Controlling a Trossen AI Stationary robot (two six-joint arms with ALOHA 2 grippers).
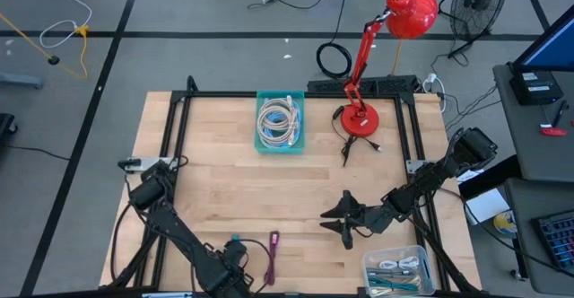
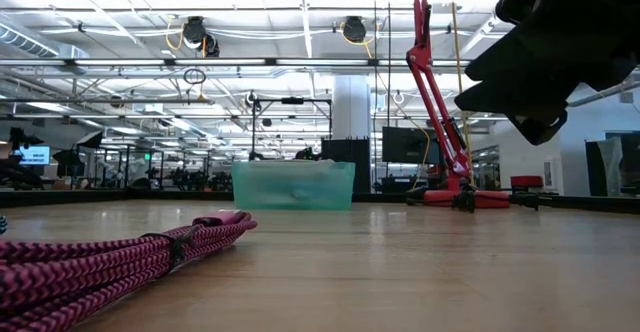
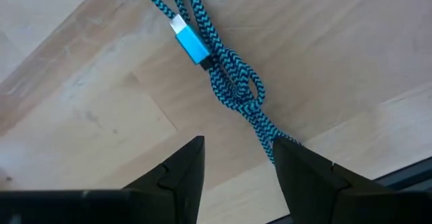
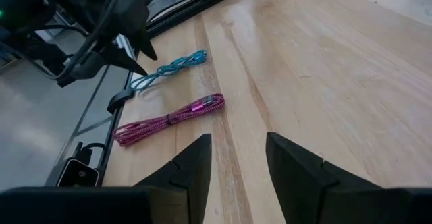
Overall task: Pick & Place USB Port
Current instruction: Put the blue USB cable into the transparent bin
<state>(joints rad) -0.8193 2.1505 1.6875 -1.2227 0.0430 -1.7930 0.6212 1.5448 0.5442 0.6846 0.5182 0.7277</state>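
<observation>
Blue cable [image 3: 223, 75] below left gripper [image 3: 236, 153] (open)

Blue-and-black braided USB cable [image 3: 226, 75]; magenta-and-black braided cable [image 4: 169, 119]; teal bin [image 1: 280, 122]; red desk lamp [image 1: 386, 47]; pale wood table [image 1: 224, 190].

The left gripper [image 3: 236, 166], parted, hovers above a blue braided USB cable [image 3: 226, 75] on wood.

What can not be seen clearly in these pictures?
- Blue cable: left wrist view cuts the upper end off at the edge.
- Teal bin: low view shows only its wall; contents blurred.
- Clear box: high view, contents too small to identify.
- Magenta cable: low view's edge cuts it off.
</observation>
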